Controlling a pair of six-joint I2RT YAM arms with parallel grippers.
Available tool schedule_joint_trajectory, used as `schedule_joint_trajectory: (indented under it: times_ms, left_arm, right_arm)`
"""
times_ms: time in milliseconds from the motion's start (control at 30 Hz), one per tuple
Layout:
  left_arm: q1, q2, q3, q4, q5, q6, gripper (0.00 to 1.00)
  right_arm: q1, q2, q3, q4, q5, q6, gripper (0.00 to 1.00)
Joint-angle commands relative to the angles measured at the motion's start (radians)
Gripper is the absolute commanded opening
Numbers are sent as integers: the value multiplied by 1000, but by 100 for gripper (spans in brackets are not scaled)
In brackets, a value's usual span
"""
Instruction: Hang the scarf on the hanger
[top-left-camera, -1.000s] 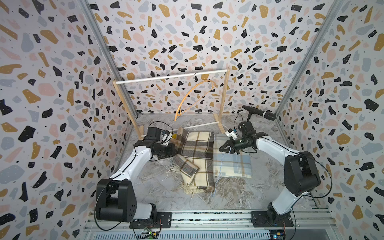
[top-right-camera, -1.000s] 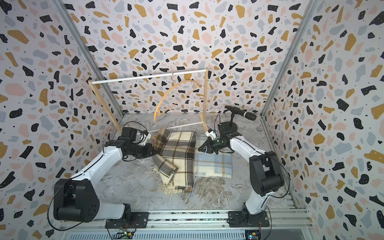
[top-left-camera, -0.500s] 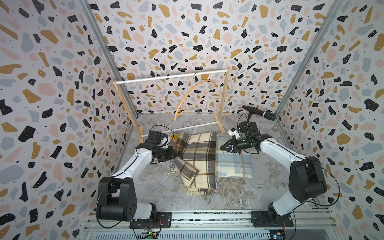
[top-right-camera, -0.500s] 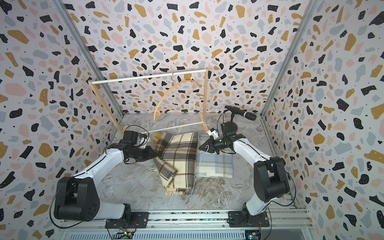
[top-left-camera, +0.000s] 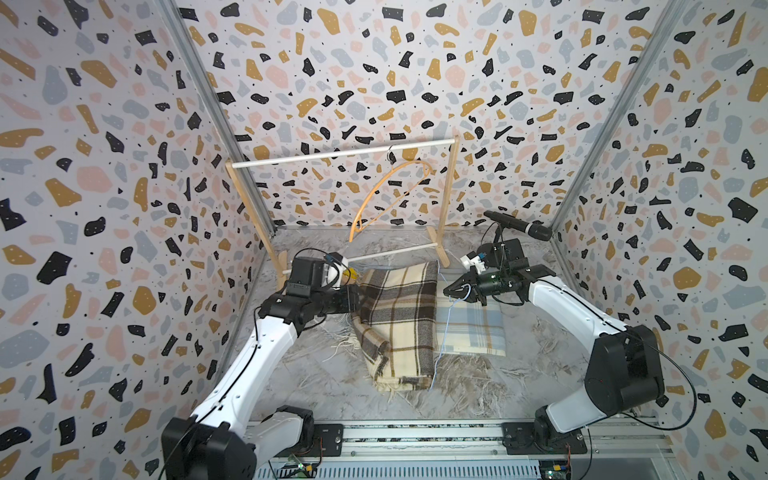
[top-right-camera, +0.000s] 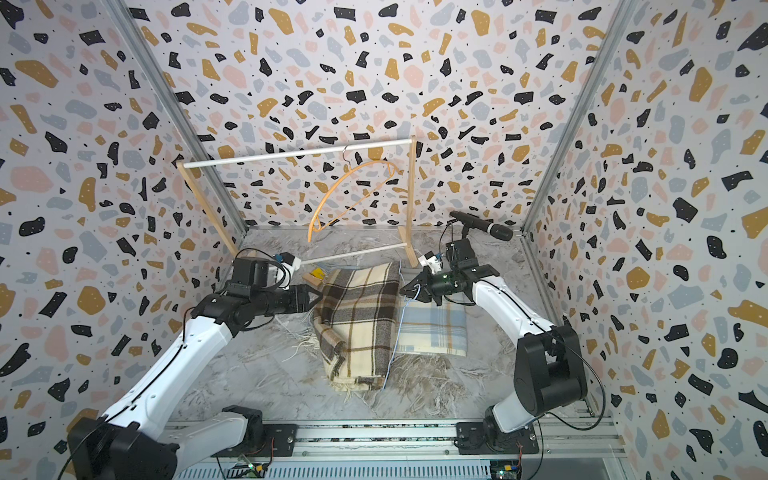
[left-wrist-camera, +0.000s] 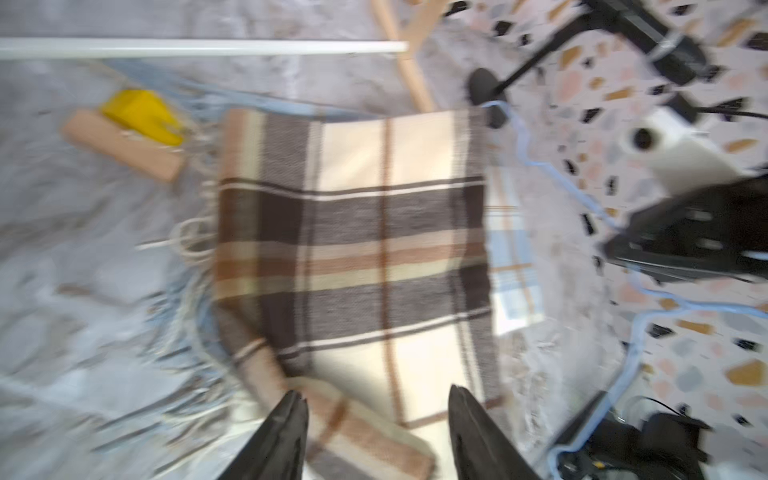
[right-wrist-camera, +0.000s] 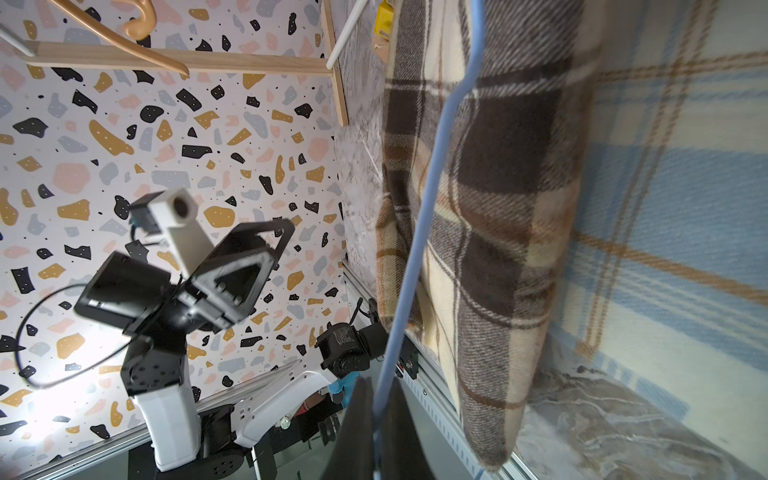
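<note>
The wooden rack (top-left-camera: 316, 156) is standing behind the brown plaid scarf (top-left-camera: 395, 320), at the back of the floor, well apart from it in height. The scarf is lying folded and flat on the floor, not on the hanger. A blue plaid scarf (top-left-camera: 469, 332) is lying flat against its side nearest the right arm, partly tucked under it. The orange hanger (top-left-camera: 362, 203) is hanging tilted from the rack's rod, above and behind the brown scarf.

The left gripper (left-wrist-camera: 376, 392) is hovering at the brown scarf's edge on the left arm's side, its jaws standing well apart and gripping nothing. In the blurred left wrist view, the scarf's folded border is showing between and just ahead of the two fingers (left-wrist-camera: 286, 424).

The right gripper (right-wrist-camera: 378, 415) is hovering over the scarf's opposite edge near its far corner, jaws pressed together on a thin blue strand (right-wrist-camera: 432, 187). The strand is trailing along the seam between the two scarves.

A small yellow piece (left-wrist-camera: 141, 112) is lying just off the brown scarf's far corner.
</note>
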Motion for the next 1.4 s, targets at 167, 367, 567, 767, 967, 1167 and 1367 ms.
schedule_joint_trajectory:
  times_ms: [167,367,567,767,967,1167,1367]
  left_arm:
    - [-370,-7,-88,388,34,-200,72]
    - [-475,156,-35,483,53,-215,72]
    - [-527,298,25,473,35,-185,72]
    - [-535,361,36,526,88,-210,55]
    - [-535,338,49,500,82,-213,15]
    - [-529,248,49,434,12,-222,0]
    - [-457,124,-16,462,8,-337,0]
  right_arm:
    - [-5,-52,36,41,-1,64,0]
    - [-3,-64,22,76,4,95,0]
    - [-4,-75,0,132,5,135,0]
    - [-3,-79,-14,165,8,159,0]
    - [-3,-76,-13,186,10,167,0]
    - [-4,-80,12,183,2,157,12]
    - [-20,-95,70,154,36,126,35]
